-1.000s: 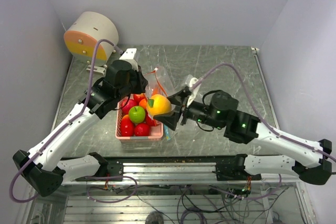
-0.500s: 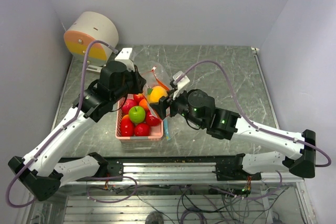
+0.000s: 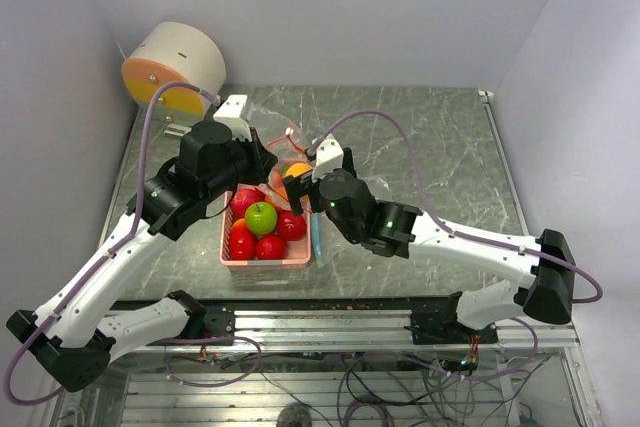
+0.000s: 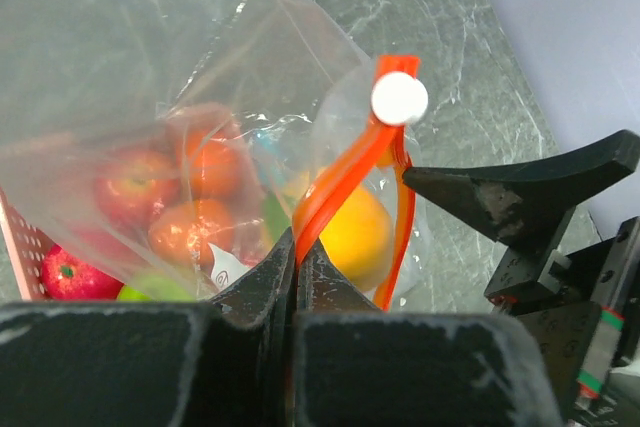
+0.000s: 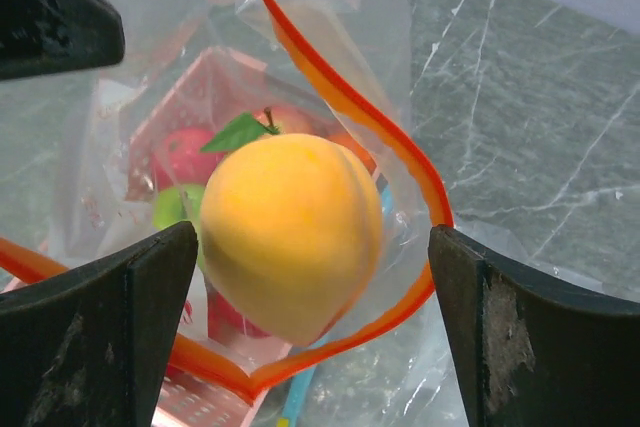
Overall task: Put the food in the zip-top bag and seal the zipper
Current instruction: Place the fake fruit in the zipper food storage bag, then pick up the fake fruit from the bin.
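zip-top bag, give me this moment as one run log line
left end effector: shut on zip-top bag rim | right end effector: open around yellow-orange fruit in bag mouth | zipper: unsealed

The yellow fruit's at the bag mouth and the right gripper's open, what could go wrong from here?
The yellow-orange fruit sits between the jaws of the open right gripper; it may catch on the orange zipper and roll out. The left gripper pinches only a narrow bit of that zipper, so the fruit's weight could pull the bag free.
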Robot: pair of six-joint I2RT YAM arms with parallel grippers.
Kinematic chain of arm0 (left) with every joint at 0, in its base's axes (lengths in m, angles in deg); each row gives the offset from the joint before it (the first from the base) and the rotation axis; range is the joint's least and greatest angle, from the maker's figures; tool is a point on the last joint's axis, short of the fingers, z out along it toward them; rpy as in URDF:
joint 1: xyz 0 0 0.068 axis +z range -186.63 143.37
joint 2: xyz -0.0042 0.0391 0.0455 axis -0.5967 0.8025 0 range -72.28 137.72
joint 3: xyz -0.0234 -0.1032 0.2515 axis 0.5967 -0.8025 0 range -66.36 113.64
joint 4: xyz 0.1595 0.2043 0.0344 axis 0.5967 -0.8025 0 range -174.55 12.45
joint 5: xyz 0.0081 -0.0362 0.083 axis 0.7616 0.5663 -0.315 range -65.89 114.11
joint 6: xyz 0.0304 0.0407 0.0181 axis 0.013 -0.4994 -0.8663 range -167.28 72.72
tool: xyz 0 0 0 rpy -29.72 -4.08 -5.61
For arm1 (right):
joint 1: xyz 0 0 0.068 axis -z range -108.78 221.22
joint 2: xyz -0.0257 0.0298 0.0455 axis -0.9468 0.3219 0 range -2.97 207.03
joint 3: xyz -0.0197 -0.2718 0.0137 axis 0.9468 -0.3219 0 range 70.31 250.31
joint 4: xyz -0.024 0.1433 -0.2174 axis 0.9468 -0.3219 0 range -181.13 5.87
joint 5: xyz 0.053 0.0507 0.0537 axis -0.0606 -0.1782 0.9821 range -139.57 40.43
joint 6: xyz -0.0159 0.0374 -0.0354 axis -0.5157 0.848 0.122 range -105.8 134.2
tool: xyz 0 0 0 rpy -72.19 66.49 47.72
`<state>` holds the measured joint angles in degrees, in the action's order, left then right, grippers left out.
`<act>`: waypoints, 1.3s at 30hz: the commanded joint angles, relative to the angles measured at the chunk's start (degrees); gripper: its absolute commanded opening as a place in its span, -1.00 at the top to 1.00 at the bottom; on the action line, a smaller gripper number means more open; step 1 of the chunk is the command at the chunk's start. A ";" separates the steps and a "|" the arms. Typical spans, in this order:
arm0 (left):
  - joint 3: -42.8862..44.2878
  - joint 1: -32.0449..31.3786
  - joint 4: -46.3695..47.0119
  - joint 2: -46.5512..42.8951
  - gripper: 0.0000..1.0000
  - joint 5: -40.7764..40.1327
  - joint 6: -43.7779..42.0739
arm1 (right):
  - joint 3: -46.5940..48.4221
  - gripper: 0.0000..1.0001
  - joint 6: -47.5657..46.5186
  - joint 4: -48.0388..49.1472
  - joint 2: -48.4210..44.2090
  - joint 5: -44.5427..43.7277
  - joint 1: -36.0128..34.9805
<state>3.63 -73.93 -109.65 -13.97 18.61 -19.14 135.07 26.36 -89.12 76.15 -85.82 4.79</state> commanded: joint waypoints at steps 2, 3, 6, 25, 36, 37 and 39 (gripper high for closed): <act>1.04 0.20 -0.79 -0.32 0.86 1.18 -0.39 | 1.67 -1.00 -1.08 3.26 -3.27 2.16 0.23; 1.25 0.21 -1.20 -0.25 0.86 0.73 -0.48 | 1.53 -1.00 -1.25 3.40 -3.94 3.04 0.24; 1.66 0.21 -2.22 -0.06 0.86 -0.79 -0.84 | 1.52 -1.00 -0.80 2.49 -6.53 6.07 0.21; 17.81 0.24 -21.18 -4.38 0.86 -25.36 -6.77 | -1.43 -0.98 4.56 -5.27 -15.32 2.93 0.35; 17.38 0.23 -27.27 -9.70 0.86 -34.69 -6.53 | 0.43 -0.90 7.69 -0.21 -2.16 20.94 8.79; 17.10 0.21 -27.38 -9.96 0.86 -35.02 -6.52 | 1.28 -0.90 6.83 -0.04 -0.20 23.48 8.86; 16.77 0.16 -27.76 -10.40 0.86 -35.90 -6.60 | 3.18 -0.90 5.65 -0.14 3.90 28.11 8.82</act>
<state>21.45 -73.95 -135.20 -23.83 -13.56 -24.89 134.58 33.21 -91.07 74.16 -70.24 13.42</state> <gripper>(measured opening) 0.077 0.952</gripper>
